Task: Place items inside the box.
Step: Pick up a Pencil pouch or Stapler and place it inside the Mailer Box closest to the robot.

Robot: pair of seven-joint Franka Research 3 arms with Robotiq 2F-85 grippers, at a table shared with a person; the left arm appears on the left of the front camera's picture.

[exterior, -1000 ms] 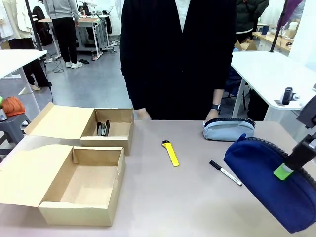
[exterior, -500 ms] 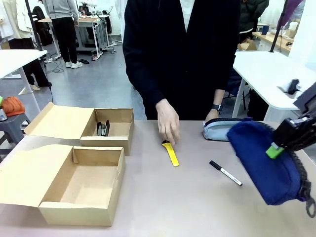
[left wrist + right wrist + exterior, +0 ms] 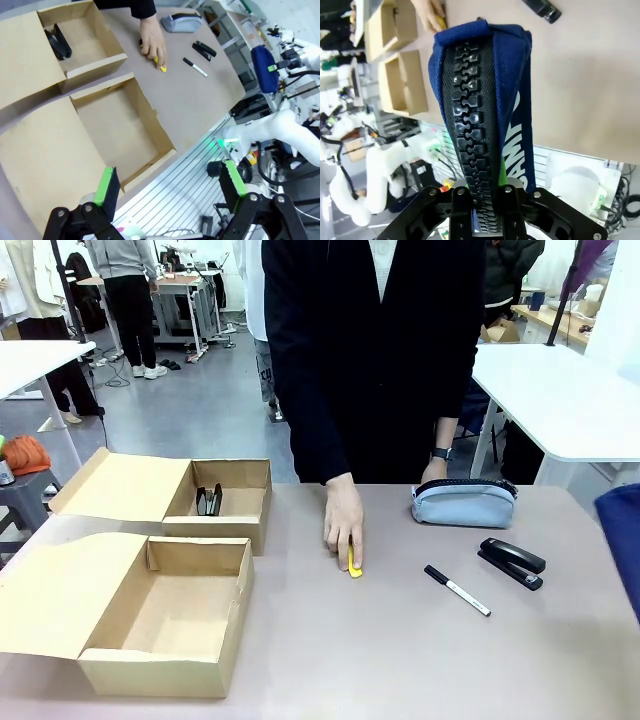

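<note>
Beyond the pale desk (image 3: 400,640), a workshop with other tables is stretching away, and a person in dark clothes is standing at the far edge. Their hand (image 3: 343,523) is pressing down on the yellow utility knife (image 3: 354,566) near the desk's middle. To its right a black-and-white marker pen (image 3: 457,590) is lying flat, with a black stapler (image 3: 512,562) just beyond it. The light grey-blue zip pouch (image 3: 463,503) is sitting near the far edge.

Two open cardboard boxes are standing on the left: the near box (image 3: 150,675) and the far box (image 3: 215,532), which is holding a second stapler (image 3: 209,500).

The right end effector (image 3: 487,195) is clenching the navy "CAMPUS" zip pouch (image 3: 485,90) along its zipper, lifted at the desk's right edge. The left end effector (image 3: 170,182) is hanging released, fingers spread, short of the near box.
</note>
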